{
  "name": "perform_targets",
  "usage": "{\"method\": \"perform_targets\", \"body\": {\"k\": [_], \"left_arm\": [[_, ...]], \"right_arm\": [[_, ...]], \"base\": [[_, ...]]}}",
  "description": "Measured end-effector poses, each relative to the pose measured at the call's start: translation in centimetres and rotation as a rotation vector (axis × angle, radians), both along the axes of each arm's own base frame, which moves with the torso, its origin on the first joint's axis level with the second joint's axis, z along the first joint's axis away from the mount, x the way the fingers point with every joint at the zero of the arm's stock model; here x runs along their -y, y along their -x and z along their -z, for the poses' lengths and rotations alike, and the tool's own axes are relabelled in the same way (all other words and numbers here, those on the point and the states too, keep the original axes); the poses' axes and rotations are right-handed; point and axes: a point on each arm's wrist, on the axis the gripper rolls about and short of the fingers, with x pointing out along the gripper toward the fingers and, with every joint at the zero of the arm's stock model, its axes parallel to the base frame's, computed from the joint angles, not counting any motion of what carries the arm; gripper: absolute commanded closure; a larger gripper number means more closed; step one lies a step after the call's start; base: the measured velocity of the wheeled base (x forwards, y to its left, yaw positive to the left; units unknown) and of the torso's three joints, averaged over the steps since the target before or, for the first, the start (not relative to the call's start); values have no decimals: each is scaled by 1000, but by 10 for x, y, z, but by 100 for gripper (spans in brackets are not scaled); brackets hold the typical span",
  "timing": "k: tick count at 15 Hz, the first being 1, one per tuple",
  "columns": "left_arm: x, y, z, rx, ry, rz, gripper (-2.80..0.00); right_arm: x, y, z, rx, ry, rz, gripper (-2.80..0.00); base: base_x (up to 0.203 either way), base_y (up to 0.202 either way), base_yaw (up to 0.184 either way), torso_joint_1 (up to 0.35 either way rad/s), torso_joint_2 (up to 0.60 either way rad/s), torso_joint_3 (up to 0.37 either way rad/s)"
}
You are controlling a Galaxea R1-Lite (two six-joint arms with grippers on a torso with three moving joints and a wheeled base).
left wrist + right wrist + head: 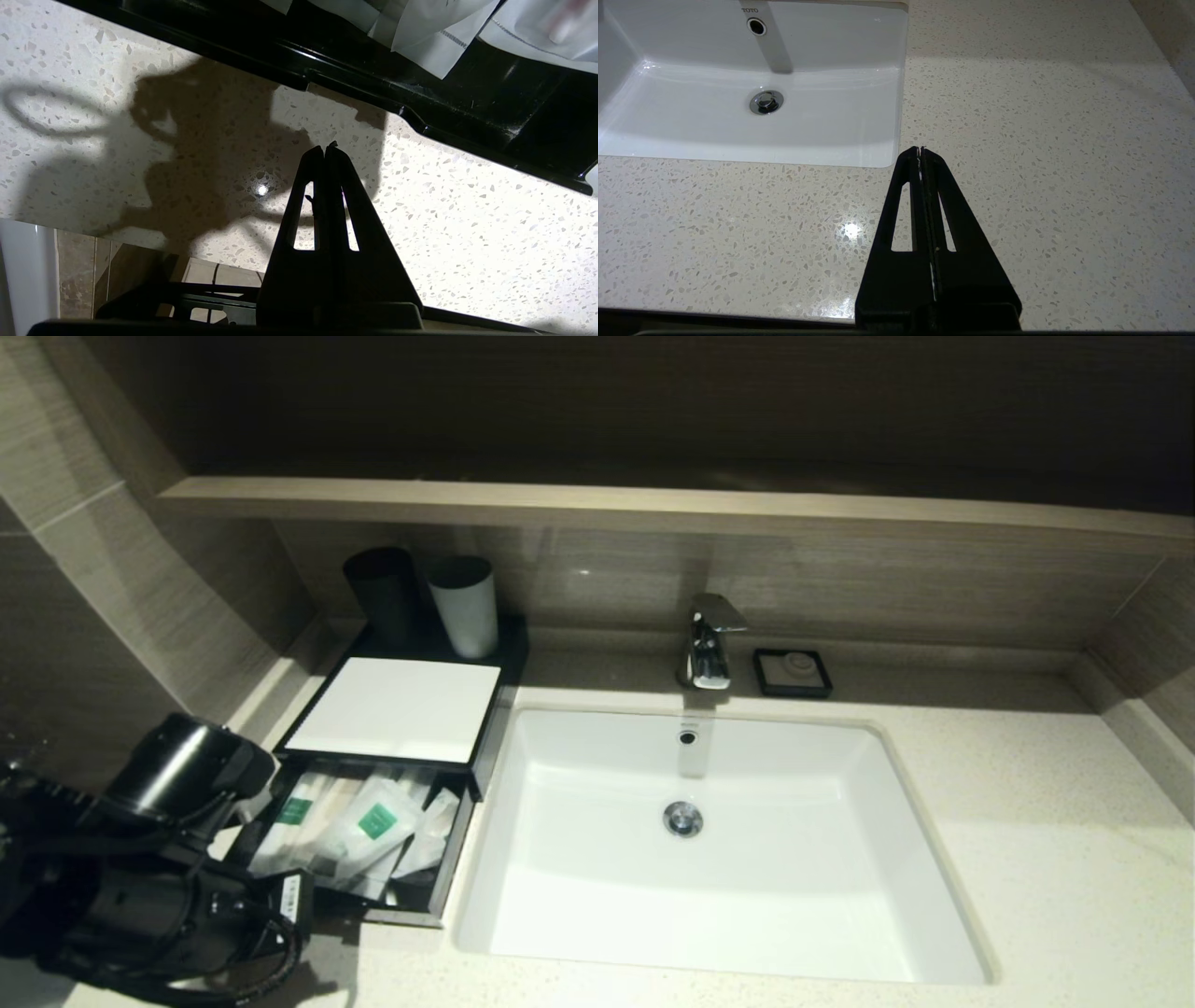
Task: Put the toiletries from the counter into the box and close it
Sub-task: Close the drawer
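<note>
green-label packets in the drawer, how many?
2 visible. One packet lies at the left side of the open drawer, beside the left arm. The other packet sits mid-drawer, overlapping clear sachets. More could be hidden under the pile or behind the arm.

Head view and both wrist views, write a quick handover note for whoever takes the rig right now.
Left claw: shut, empty, over the counter just in front of the open drawer.
Right claw: shut, empty, over bare counter near the basin's front corner; out of the head view.
Toiletries: the green-label packets and clear sachets lie inside the drawer of the box. No toiletries show on the counter in any view.
Done: loading, as far as the views show.
Left: push the drawer shut. The left claw sits nearest its front edge, so it is probably the one to use.
</note>
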Motion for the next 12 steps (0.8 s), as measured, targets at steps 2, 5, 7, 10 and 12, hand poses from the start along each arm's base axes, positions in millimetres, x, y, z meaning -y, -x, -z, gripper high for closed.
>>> {"method": "perform_targets", "body": {"k": [2,5,7,10,12], "left_arm": [[1,-4,2,-1,0,0,0],[2,-9,6,5,-1,-1,0],[3,-12,8,5,0,-2,0],[4,-15,10,15,8,-15,0],[5,-19,11,21,13,-27,0]], "right_arm": [[0,0,0,0,0,0,0],[0,0,0,0,0,0,0],[0,0,0,0,0,0,0],[0,0,0,-1,0,0,0],[0,0,0,0,0,0,0]], "base": [[0,0,0,0,0,0],[0,0,0,0,0,0],[0,0,0,0,0,0],[0,0,0,0,0,0],[0,0,0,0,0,0]]}}
